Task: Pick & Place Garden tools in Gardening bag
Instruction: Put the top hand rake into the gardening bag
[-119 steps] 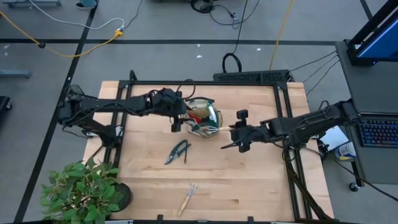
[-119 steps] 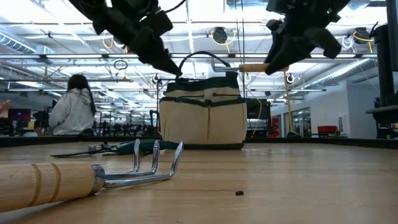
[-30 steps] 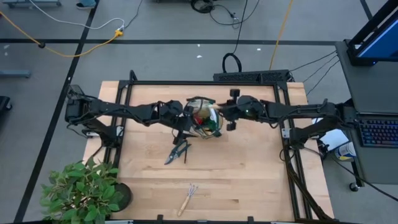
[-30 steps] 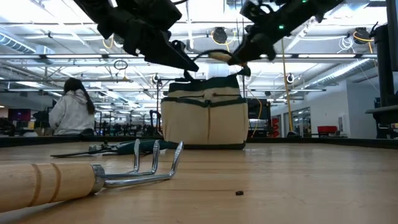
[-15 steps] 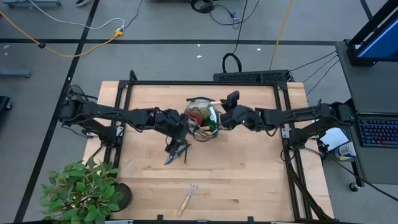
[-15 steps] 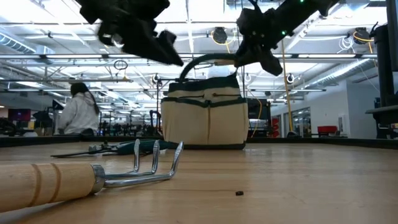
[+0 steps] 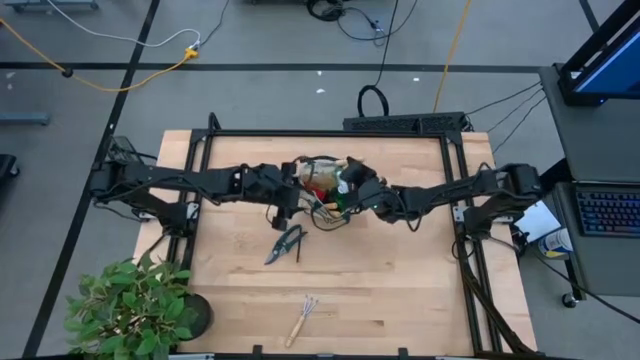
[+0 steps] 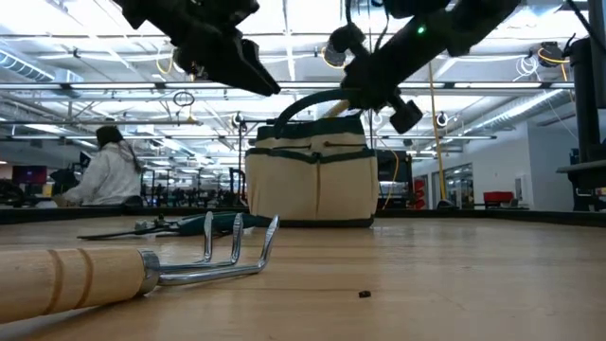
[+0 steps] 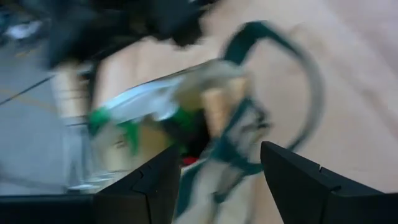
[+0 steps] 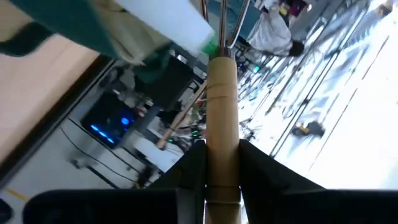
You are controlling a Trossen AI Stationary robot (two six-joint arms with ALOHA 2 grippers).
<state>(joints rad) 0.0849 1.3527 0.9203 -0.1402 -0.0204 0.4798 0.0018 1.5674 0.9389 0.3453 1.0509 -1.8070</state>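
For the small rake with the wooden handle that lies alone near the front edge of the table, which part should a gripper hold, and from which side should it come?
Grip the small wooden-handled metal rake at the middle of its wooden handle, coming straight down from above. It lies flat on the wooden table with free space around it, and the round handle is thicker and easier to pinch than the thin metal prongs.

gardening bag (image 8: 309, 185): beige fabric, dark green-black trim and loop handle
tool handle (image 10: 222, 134): pale wood, clamped between dark right gripper (image 10: 222, 163) fingers
spray bottle (image 9: 134, 115): green with white, beyond dark left fingers (image 9: 146, 186)
rake (image 8: 114, 270): light wood handle, silver tines
shears (image 7: 287, 243): dark
table (image 7: 400, 290): pale wood
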